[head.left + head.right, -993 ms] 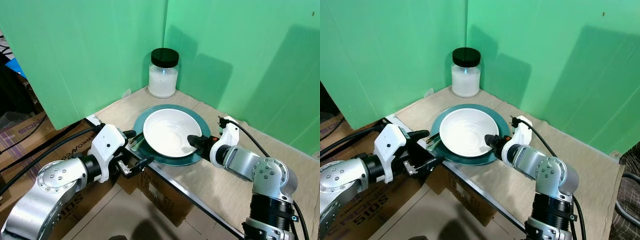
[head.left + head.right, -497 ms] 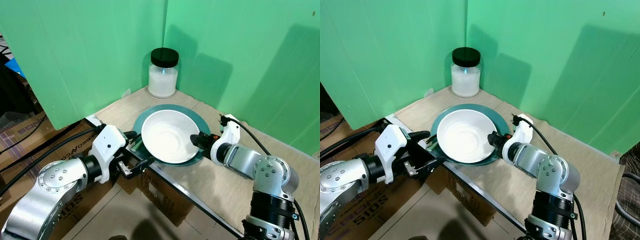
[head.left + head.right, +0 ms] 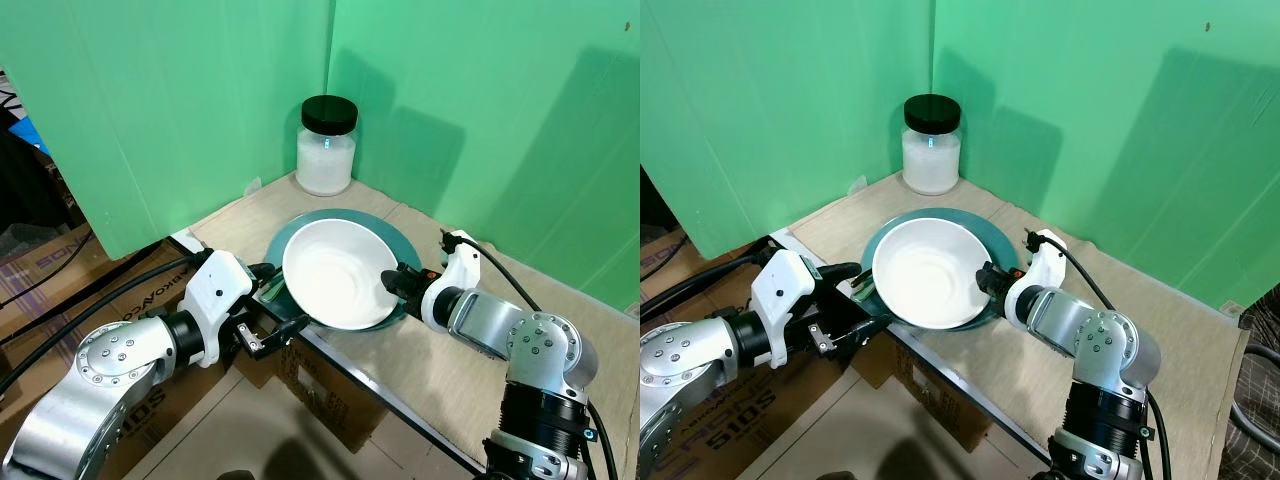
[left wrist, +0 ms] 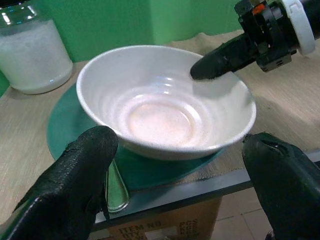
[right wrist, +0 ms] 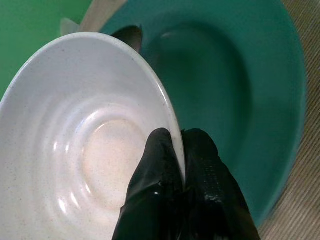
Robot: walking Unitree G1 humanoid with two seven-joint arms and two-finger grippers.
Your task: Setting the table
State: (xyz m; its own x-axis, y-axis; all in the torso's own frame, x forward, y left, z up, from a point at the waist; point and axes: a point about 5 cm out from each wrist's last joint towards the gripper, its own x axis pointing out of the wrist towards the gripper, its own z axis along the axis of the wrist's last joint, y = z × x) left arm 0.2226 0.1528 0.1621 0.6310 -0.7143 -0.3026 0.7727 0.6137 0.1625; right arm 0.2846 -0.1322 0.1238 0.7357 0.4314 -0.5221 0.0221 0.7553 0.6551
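1. My left gripper (image 3: 845, 300) waits at the table's (image 3: 440, 360) near edge, fingers spread wide, holding nothing.
2. My right gripper (image 5: 181, 150) pinches the rim of the white bowl (image 3: 338, 273), which is tipped up over the teal plate (image 3: 395, 240). I think a thin rim pinch could slip, and the bowl could drop and crack.
3. A spoon (image 4: 116, 187) lies on the plate. The bowl might bump it.
4. The jar (image 3: 327, 146) stands in the far corner. Bare table to my right gives the most room.
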